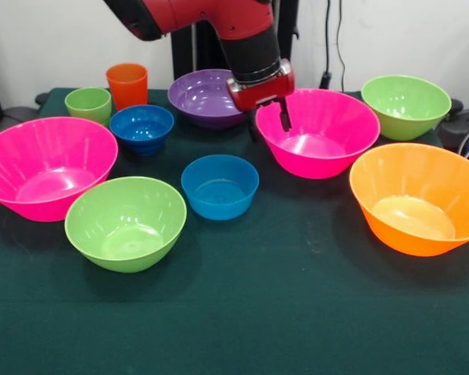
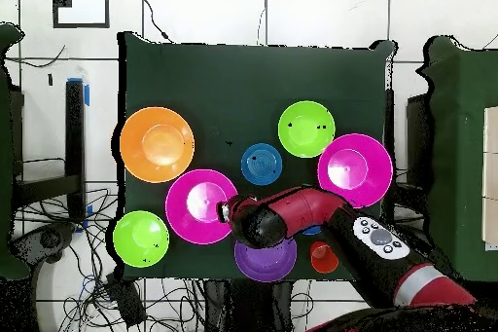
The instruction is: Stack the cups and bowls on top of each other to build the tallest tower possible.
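- No tower stands yet: each of the bowls and cups sits apart on the dark green table (image 1: 297, 312), mouths up.
- 1 pink bowl (image 1: 320, 133) sits right of centre in the front view, and the gripper (image 1: 272, 117) hangs at its back-left rim, 1 dark finger (image 1: 284, 117) dipping just inside the rim.
- The fingers are apart; nothing is seen held.
- The purple bowl (image 1: 205, 98) sits just behind the gripper, partly hidden by the red and black arm (image 1: 242, 31).
- A small blue bowl (image 1: 220, 186) sits at centre, a second blue bowl (image 1: 142, 129) behind and left of it.
- The other pink bowl (image 1: 43, 166) is at the left edge, a green bowl (image 1: 126, 223) just in front of it.
- The orange bowl (image 1: 418, 199) lies at the right edge, the second green bowl (image 1: 406, 105) behind it.
- The orange cup (image 1: 127, 84) and the light-green cup (image 1: 88, 104) stand side by side at the far left.
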Controlling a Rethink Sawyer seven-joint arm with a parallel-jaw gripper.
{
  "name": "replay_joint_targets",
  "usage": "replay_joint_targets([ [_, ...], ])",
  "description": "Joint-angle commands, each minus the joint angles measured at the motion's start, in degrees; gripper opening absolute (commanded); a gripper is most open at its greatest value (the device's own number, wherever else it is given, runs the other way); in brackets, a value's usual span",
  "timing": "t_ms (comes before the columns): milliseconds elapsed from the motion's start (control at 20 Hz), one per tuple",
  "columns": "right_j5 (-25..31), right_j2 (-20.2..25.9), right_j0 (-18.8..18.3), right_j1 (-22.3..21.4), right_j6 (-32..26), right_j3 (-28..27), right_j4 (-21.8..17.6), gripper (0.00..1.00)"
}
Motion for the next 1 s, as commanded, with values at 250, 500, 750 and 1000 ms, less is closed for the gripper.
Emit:
replay_joint_targets([
  [250,-7.93,-5.75,5.67,6.48,2.97,-4.42,-5.84,1.0],
  [500,-10.88,-7.96,7.81,5.05,3.55,-4.63,-6.51,0.0],
  [750,-10.58,-7.6,6.84,3.95,2.76,-3.0,-4.73,0.0],
  [1000,-9.46,-6.83,6.02,1.55,2.16,-1.37,-3.83,0.0],
])
